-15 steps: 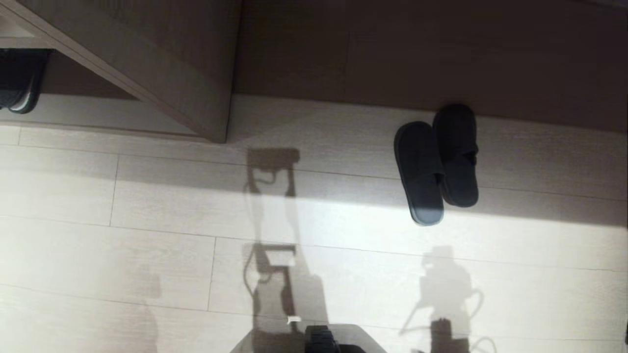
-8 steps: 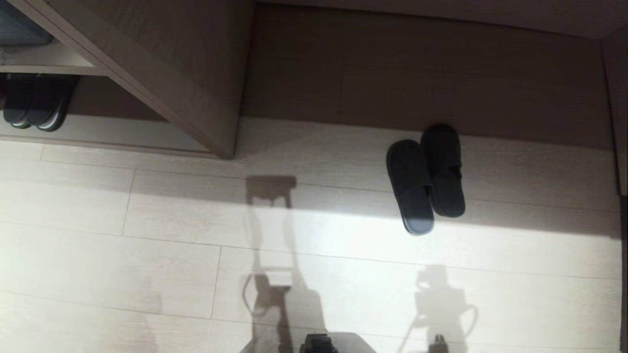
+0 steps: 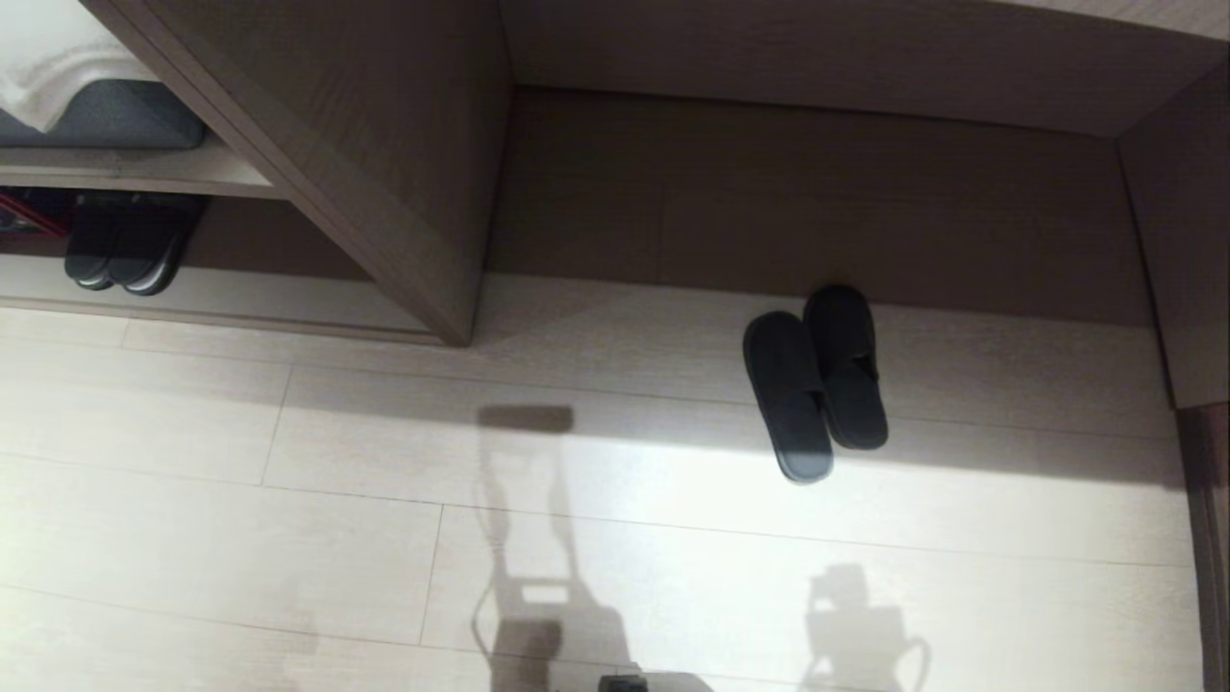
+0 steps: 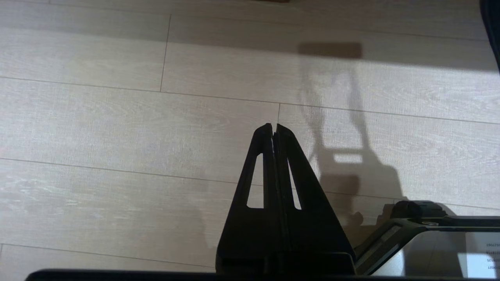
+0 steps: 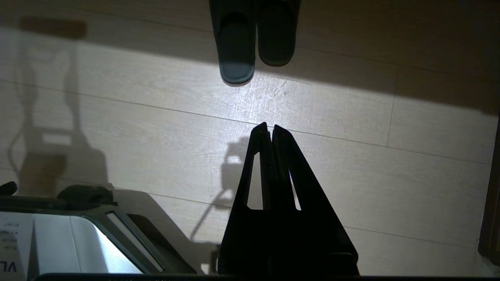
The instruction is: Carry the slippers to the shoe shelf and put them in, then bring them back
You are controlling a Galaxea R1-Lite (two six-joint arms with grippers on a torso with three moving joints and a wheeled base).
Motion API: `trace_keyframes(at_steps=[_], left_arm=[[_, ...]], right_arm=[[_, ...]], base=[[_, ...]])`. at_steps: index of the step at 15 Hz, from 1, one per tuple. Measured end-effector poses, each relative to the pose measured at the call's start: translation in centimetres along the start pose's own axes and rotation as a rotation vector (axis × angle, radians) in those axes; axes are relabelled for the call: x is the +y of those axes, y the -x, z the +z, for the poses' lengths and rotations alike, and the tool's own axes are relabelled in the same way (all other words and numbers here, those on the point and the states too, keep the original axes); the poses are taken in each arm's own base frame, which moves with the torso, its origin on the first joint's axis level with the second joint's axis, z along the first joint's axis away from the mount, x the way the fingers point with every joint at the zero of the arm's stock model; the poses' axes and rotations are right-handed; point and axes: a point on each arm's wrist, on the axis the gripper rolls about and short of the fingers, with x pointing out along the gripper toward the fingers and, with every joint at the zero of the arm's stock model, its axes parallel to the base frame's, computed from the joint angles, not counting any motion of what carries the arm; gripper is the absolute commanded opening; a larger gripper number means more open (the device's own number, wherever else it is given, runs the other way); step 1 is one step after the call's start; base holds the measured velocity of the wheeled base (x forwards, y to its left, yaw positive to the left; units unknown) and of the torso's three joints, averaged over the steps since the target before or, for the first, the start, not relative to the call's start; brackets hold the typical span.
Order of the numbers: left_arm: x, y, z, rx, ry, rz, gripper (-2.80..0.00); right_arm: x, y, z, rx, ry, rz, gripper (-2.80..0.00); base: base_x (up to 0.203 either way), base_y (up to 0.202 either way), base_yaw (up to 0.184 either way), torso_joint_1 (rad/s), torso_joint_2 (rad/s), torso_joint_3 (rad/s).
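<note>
The slate grey slippers (image 3: 790, 394) lie side by side on the pale floor, just in front of a wide, shadowed recess at the right. In the right wrist view the slippers (image 5: 236, 43) show ahead of my right gripper (image 5: 269, 125), which is shut, empty and well short of them. Over bare floorboards my left gripper (image 4: 274, 125) is shut and empty too. Neither gripper appears in the head view. The shoe shelf (image 3: 240, 300) is the low cubby at the far left, behind a slanting side panel (image 3: 384, 192).
A blacker pair of slippers (image 3: 125, 252) sits in the low cubby, under a shelf board bearing a grey and white bundle (image 3: 86, 106). A wall edge (image 3: 1177, 288) closes the recess on the right. My base (image 5: 58, 234) shows beside the right gripper.
The whole head picture has slid downward as the camera tilted up: more of the shelf and the recess show. The slippers and both arms have stayed where they were.
</note>
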Motion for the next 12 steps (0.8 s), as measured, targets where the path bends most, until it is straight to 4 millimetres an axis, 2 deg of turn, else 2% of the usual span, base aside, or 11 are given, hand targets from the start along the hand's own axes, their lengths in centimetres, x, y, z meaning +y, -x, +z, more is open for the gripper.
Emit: trace_keyframes(at_steps=[12], left_arm=[[0.0, 0.0, 0.01, 0.0, 0.0, -0.001, -2.8]], right_arm=[[0.0, -0.01, 0.0, 0.001, 0.0, 0.0, -2.8]], base=[[0.0, 0.0, 0.0, 0.002, 0.0, 0.201]])
